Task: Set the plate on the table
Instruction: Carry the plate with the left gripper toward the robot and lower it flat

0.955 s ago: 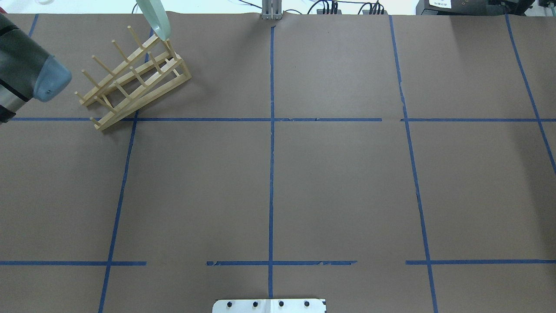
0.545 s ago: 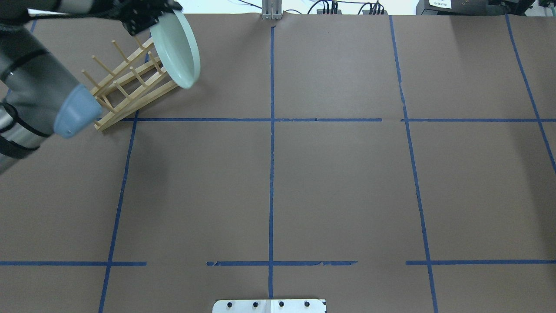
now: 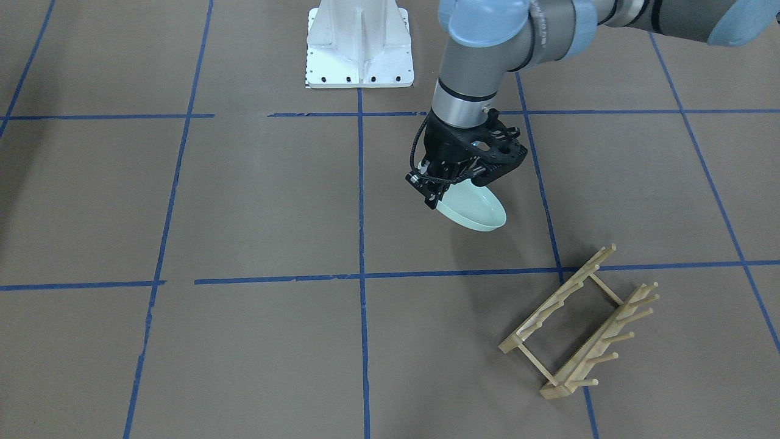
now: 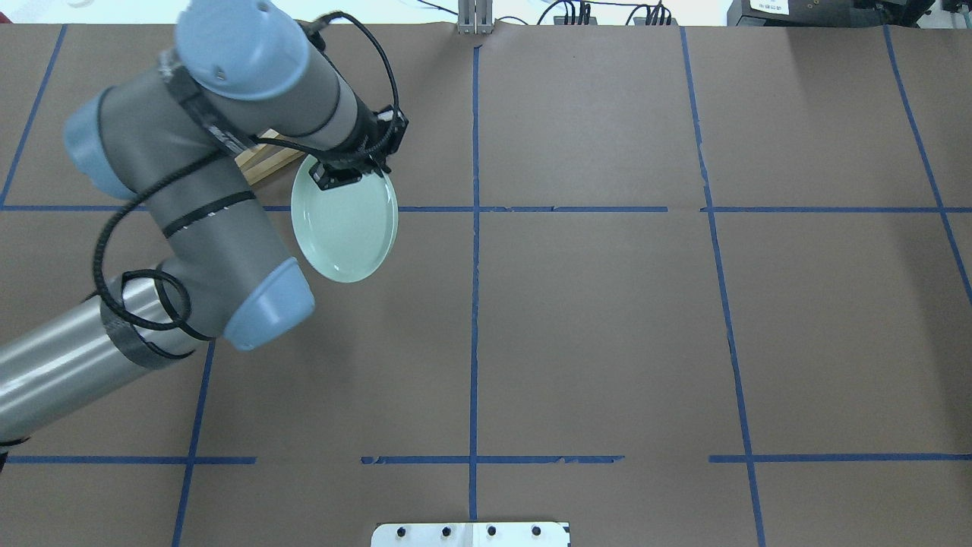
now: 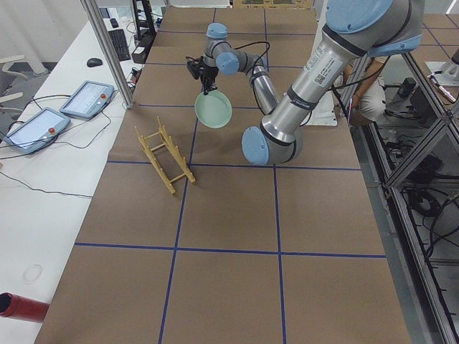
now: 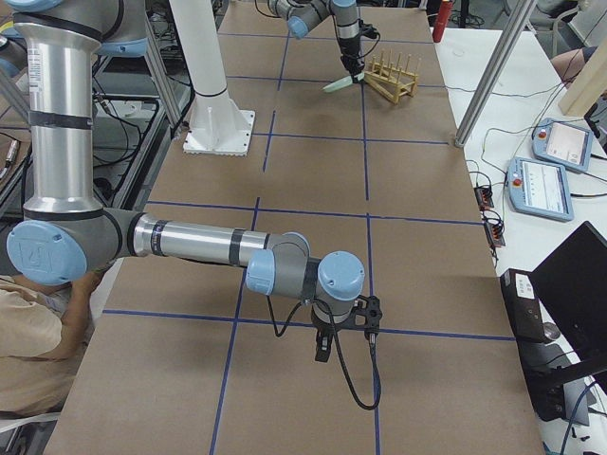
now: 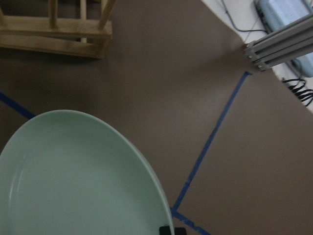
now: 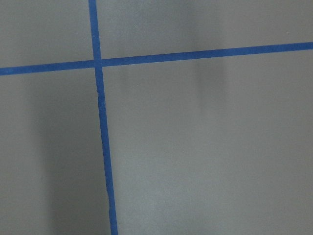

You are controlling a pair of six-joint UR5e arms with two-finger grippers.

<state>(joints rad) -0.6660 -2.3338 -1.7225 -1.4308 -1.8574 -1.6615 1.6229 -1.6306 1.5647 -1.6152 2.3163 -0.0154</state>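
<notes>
My left gripper (image 4: 351, 172) is shut on the far rim of the pale mint-green plate (image 4: 345, 228). It holds the plate tilted, close to flat, a little above the brown table (image 4: 607, 319), clear of the rack. The plate also shows in the front view (image 3: 476, 211) under the gripper (image 3: 440, 190), in the left side view (image 5: 214, 111) and in the left wrist view (image 7: 73, 181). My right gripper (image 6: 322, 349) shows only in the right side view, low over the table; it is open.
The empty wooden peg rack (image 3: 579, 323) stands on the table beyond the plate, mostly hidden behind my left arm in the overhead view (image 4: 262, 158). The white robot base (image 3: 359, 42) is at the near edge. Blue tape lines (image 4: 474, 304) cross the table.
My left arm has carried the plate away from the rack, toward the robot and toward the table's middle. The plate has turned from standing on edge to nearly flat.
</notes>
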